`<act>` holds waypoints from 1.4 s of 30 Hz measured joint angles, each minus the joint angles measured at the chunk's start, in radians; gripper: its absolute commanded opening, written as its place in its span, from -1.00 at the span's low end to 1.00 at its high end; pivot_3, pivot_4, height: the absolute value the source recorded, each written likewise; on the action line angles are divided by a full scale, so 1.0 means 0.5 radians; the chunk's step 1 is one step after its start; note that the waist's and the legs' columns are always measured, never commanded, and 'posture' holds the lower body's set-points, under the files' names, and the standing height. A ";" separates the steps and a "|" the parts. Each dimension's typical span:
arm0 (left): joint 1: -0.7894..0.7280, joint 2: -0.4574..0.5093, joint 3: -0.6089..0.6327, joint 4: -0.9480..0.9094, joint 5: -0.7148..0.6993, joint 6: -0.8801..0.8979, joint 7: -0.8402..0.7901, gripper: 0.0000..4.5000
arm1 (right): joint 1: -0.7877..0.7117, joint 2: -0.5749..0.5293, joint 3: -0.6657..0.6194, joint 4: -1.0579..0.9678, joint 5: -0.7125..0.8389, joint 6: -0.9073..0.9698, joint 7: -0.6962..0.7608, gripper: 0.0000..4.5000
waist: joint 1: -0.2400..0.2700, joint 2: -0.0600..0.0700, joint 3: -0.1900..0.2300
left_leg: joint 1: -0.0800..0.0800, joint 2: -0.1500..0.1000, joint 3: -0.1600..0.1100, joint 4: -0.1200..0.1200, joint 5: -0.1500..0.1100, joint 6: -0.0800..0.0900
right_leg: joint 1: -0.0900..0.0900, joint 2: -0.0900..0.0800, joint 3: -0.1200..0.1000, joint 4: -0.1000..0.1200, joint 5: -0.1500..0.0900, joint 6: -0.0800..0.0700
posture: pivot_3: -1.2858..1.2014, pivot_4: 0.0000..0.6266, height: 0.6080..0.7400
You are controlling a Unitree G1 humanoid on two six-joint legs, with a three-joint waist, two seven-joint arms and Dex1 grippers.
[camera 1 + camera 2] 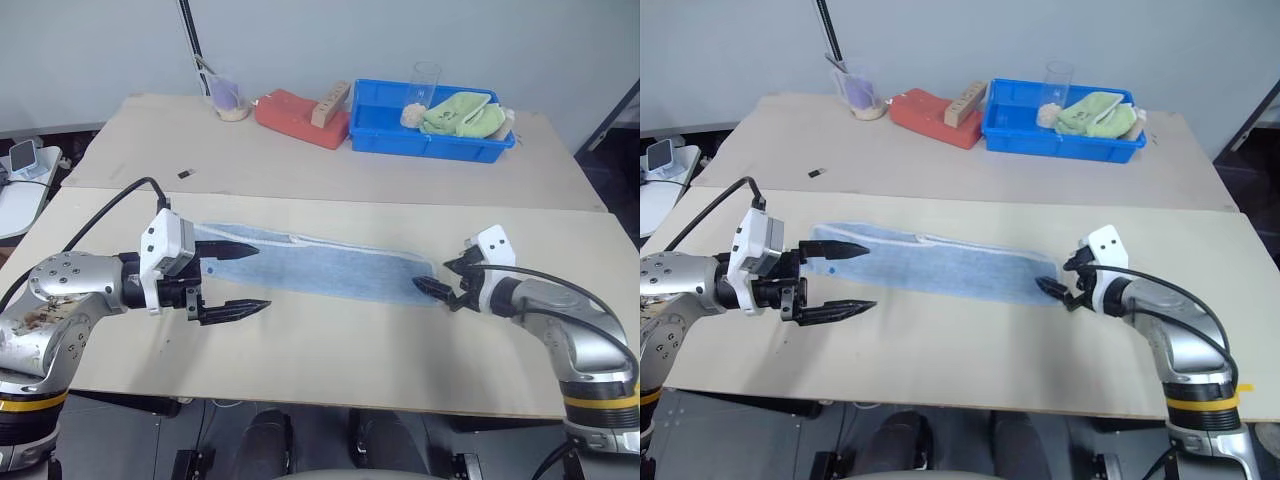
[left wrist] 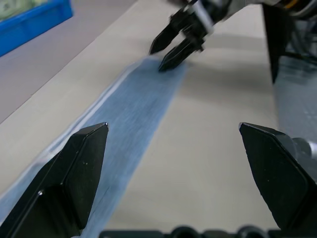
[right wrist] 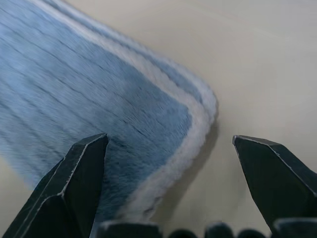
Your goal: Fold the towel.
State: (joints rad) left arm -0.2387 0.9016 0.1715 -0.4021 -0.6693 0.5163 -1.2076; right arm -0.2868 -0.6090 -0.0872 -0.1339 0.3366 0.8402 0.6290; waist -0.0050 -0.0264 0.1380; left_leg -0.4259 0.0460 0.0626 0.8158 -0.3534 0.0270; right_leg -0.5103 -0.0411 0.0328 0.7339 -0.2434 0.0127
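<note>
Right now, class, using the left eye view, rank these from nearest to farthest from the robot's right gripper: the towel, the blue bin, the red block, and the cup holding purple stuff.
1. The towel: its end lies right at the right gripper, on the near table.
2. The blue bin: far table, behind the gripper.
3. The red block: left of the bin.
4. The cup: farthest left.

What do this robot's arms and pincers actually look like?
Both arms are rounded silver-grey metal segments, with a yellow and black band low on each and a black cable looping to the wrist. Each wrist carries a white boxy housing. The left gripper and the right gripper each have two black, pointed, wedge-shaped fingers.
</note>
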 measured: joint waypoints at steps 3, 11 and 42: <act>-0.013 0.000 -0.025 0.001 0.002 -0.039 -0.045 1.00 | -0.026 0.015 0.000 0.031 0.002 0.001 -0.001 0.78 | -0.007 0.000 0.000 | 0.001 0.000 -0.001 0.000 0.000 0.000 | 0.001 0.000 0.000 0.000 0.000 0.000 | 0.03 -0.52 -0.20; -0.023 0.002 -0.062 -0.015 -0.021 -0.107 -0.131 1.00 | -0.035 0.041 0.054 0.027 -0.001 -0.020 0.012 -0.42 | -0.016 0.000 0.000 | 0.002 0.003 -0.001 0.000 -0.001 0.001 | 0.001 0.004 0.000 0.000 0.000 0.000 | 0.03 -0.52 -0.20; -0.056 -0.016 -0.091 -0.029 0.019 -0.288 -0.176 1.00 | -0.719 0.114 -0.092 -0.019 0.519 0.950 0.067 -0.98 | -0.009 0.006 0.004 | 0.002 0.008 -0.007 -0.004 -0.002 0.004 | 0.003 0.030 0.022 0.000 -0.004 -0.006 | 0.03 -0.52 -0.20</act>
State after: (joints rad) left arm -0.2667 0.8934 0.1262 -0.4165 -0.6597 0.3723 -1.2957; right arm -0.6464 -0.5519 -0.1330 -0.1437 0.5961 1.3151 0.6627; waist -0.0093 -0.0232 0.1399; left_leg -0.4250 0.0500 0.0589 0.8135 -0.3543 0.0288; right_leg -0.5090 -0.0259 0.0439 0.7338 -0.2456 0.0095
